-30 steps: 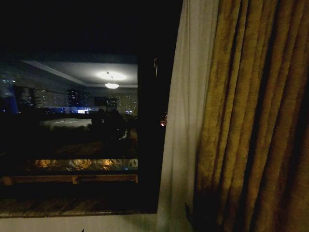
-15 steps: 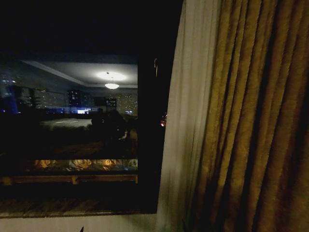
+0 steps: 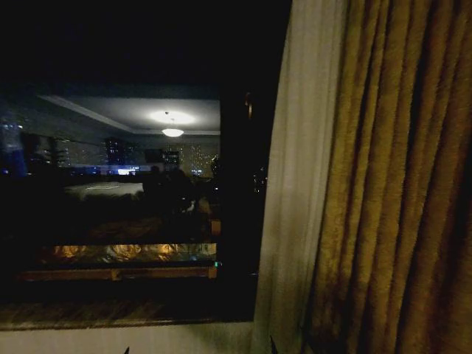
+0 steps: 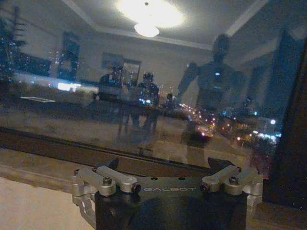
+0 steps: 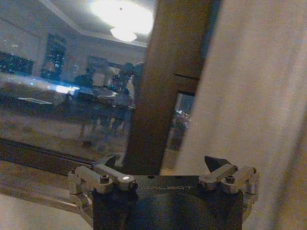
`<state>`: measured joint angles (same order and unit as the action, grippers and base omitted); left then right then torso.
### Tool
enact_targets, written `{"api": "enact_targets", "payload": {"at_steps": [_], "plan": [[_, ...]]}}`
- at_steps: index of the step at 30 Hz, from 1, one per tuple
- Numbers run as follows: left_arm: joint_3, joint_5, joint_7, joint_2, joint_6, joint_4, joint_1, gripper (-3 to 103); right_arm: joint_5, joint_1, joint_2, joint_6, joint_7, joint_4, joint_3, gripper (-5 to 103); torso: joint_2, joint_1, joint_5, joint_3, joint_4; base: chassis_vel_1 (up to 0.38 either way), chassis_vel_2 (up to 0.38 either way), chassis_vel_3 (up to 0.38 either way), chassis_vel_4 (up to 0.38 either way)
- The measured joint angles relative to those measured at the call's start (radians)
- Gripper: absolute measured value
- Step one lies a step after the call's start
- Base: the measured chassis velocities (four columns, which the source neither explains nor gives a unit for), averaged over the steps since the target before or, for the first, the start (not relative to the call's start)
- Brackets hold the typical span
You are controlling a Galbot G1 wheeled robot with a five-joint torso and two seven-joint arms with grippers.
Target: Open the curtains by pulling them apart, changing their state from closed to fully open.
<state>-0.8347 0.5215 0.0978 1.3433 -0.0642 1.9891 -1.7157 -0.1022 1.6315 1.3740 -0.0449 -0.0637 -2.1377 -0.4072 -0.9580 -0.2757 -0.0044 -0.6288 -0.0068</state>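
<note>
My right pincer (image 5: pixel 163 167) hangs open, empty, just beside the sheer curtain (image 3: pixel 295 184), gathered against the gold drape (image 3: pixel 391 192). Left pincer (image 4: pixel 165 167) open too, facing the window glass (image 4: pixel 144 86). Risk: I snag the drape instead.

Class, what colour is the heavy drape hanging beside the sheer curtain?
Gold-brown; the drape shows best in the head view, beside the cream-white sheer curtain.

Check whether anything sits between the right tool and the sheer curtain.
Nothing visible does. The right tool is open and faces the sheer curtain across open air; the window post stands beside that path. The gold drape hangs past the curtain.
</note>
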Motion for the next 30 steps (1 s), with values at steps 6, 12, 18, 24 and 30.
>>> {"api": "enact_targets", "payload": {"at_steps": [6,12,18,24,30], "plan": [[0.0,0.0,0.005,-0.006,-0.003,0.001,0.001,100,-0.034,-0.012,0.0,0.021,0.018,0.019,-0.021,100,0.0,0.0,-0.0001,0.0,-0.0001,0.346,0.29,-0.345,-0.285],[0.002,0.0,0.015,-0.005,-0.005,0.001,0.001,100,-0.038,-0.008,0.0,0.039,0.018,0.029,-0.031,100,0.0,0.0,0.0,0.0,-0.0004,0.327,0.38,-0.341,-0.37],[-0.002,0.0,0.019,-0.005,-0.013,0.001,-0.008,100,-0.039,-0.004,0.0,0.042,0.018,0.021,-0.029,100,0.0,0.0,0.0,0.0,-0.0001,0.363,0.358,-0.356,-0.349],[-0.007,0.002,0.019,-0.006,-0.022,0.002,-0.017,100,-0.035,0.008,0.0,0.042,0.014,0.008,-0.028,100,0.0,0.0,0.0001,0.0,-0.0001,0.362,0.348,-0.369,-0.358],[-0.004,0.002,0.019,-0.004,-0.026,0.004,-0.021,100,-0.036,0.012,0.0,0.043,0.014,0.005,-0.024,100,0.0,0.0,-0.0003,0.0,-0.0001,0.349,0.353,-0.35,-0.36]]}}
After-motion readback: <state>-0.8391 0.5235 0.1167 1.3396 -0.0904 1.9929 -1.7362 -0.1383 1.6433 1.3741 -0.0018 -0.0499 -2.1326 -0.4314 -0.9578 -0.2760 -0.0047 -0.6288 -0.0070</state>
